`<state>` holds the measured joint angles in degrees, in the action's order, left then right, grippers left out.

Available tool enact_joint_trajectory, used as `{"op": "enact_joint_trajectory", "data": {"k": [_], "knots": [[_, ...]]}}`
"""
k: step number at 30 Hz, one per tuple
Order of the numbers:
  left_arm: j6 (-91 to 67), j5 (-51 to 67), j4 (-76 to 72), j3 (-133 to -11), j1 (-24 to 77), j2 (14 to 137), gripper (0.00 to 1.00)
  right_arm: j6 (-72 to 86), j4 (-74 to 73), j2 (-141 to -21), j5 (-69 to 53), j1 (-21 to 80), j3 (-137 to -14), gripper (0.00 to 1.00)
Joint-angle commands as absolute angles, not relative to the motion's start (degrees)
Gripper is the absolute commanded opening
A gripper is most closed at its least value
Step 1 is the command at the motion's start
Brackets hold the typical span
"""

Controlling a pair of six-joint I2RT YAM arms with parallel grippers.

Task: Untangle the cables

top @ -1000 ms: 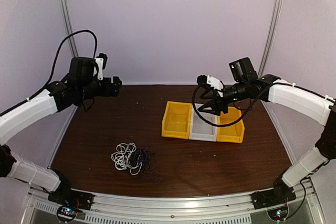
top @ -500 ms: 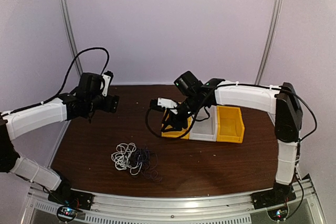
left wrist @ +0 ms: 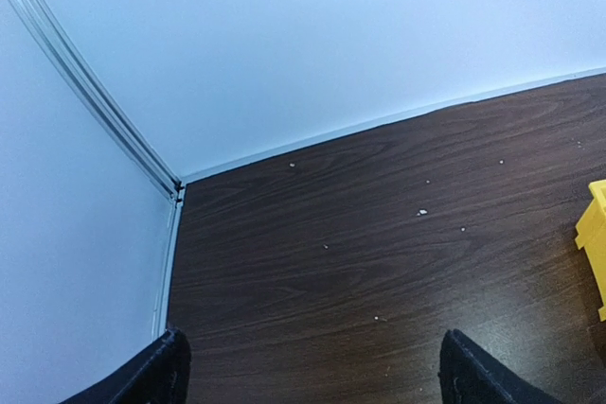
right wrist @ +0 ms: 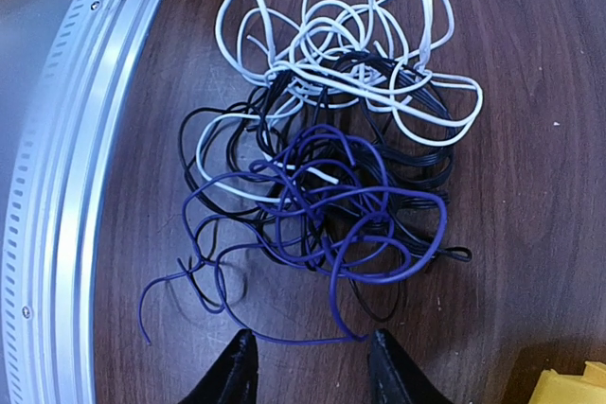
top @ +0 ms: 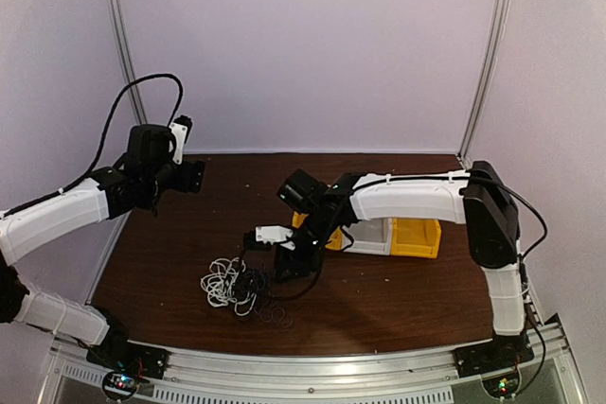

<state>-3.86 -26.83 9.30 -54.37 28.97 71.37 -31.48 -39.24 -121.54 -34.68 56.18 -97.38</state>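
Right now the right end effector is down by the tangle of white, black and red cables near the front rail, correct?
Not quite: there is no red cable. The tangle is white, black and purple, as the right wrist view shows. The rest holds: the right end effector is down by it, near the front rail.
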Motion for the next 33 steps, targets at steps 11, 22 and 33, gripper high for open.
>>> {"op": "enact_joint_trajectory", "data": {"k": [11, 22, 33], "knots": [[-3.21, -24.11, 7.32, -54.03, 28.64, 69.50, 0.93, -29.10, -37.57, -124.12, -32.17, 56.96, -99.73, 0.20], [-0.62, -3.84, 3.77, -51.55, 28.65, 64.67, 0.87, -29.38, -38.20, -117.74, -34.72, 56.95, -97.62, 0.00], [-13.95, 11.12, -9.31, -32.57, 41.66, 45.02, 0.70, -30.57, -36.18, -102.80, -32.97, 56.95, -89.21, 0.00]]}}
